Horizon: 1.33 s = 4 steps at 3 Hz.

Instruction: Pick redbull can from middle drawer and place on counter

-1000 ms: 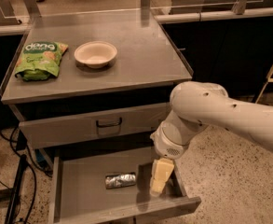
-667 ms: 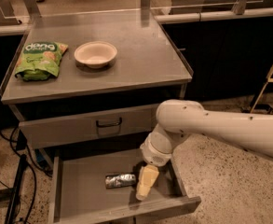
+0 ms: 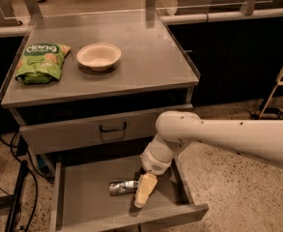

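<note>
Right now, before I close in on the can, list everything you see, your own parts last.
counter: one, grey steel, cabinet top.
snack bag: one, green, counter's left side.
bowl: one, cream, on counter, right of the bag.
drawer front: one, grey, black handle, shut, under the counter.
middle drawer: one, grey steel, pulled open, lowest in view.
redbull can: one, silver, lying on its side on the middle drawer floor.
arm: one, white, reaching in from the right.
hand: one, cream, inside the middle drawer at the can's right end.
</note>
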### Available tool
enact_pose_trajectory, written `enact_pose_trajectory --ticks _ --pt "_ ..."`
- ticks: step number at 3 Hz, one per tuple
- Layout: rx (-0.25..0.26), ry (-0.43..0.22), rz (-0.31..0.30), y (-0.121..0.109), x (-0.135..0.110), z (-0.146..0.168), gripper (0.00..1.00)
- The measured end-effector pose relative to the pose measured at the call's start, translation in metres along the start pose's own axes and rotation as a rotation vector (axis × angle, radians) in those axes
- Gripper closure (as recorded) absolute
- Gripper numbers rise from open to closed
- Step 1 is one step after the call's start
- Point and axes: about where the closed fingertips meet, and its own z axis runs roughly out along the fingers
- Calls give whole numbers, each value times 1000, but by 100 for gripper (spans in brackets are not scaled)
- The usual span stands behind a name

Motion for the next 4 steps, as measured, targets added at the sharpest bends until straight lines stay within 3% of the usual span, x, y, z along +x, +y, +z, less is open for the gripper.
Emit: enact_pose_trajectory --ticks 1,3,4 --pt "2 -36 14 -5 -6 13 0" --pt "27 -104 13 -41 -22 44 0" --pt "-2 -100 52 -50 -10 81 0"
